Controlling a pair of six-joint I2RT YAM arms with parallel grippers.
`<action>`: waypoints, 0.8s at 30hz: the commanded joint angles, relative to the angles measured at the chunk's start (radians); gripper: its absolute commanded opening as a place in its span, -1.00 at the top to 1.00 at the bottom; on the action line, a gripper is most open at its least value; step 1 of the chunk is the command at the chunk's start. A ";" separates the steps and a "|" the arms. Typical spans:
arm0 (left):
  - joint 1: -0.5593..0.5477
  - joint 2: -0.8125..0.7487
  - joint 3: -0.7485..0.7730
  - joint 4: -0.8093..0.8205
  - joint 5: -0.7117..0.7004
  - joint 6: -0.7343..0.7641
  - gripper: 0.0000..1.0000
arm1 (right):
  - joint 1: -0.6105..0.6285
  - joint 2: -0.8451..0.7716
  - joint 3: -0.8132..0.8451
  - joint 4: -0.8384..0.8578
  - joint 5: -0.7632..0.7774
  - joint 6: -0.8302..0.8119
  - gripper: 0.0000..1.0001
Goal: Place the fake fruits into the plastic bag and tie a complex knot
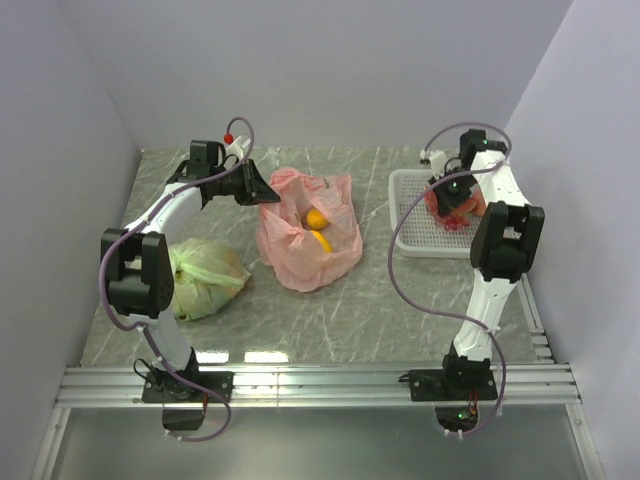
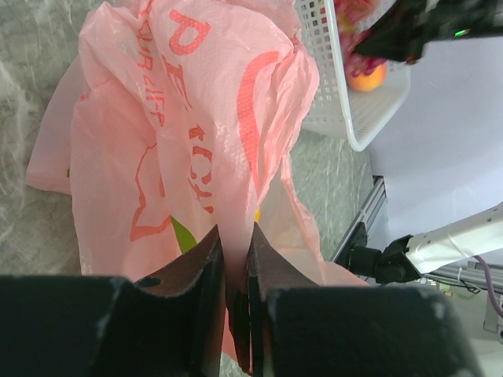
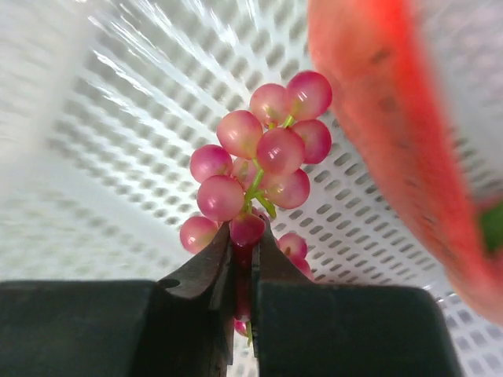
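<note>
1. While loading fruit, step in hand: picking from white basket (image 1: 408,215), right side of tabletop (image 1: 340,310).
2. Right tool (image 3: 245,236): pressed together, pinching lower part of pink grape bunch (image 3: 267,149).
3. Left tool (image 2: 236,243): pinching rim of plastic bag (image 1: 300,255), mid-tabletop; two fake fruits (image 1: 316,219), orange and yellow, inside.
4. Next, by judgement: lift clear, carry leftward, release over bag mouth.

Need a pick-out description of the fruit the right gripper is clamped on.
Find the white perforated basket at the right of the table; the right gripper reaches into it. Its jaws are shut on the grape bunch, small pink-red balls on green stems. The neighbour is one big smooth orange-red fruit, so the cluster of little spheres stands out.
</note>
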 commanded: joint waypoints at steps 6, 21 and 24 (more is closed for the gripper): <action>0.001 -0.016 0.025 0.033 0.058 0.003 0.63 | 0.133 -0.166 0.287 -0.158 -0.317 0.192 1.00; 0.018 0.020 0.034 0.107 0.121 -0.082 0.62 | 0.592 -0.263 0.041 0.475 -0.486 0.717 1.00; 0.030 0.025 0.022 0.124 0.124 -0.099 0.61 | 0.644 -0.246 -0.056 0.661 -0.405 0.808 1.00</action>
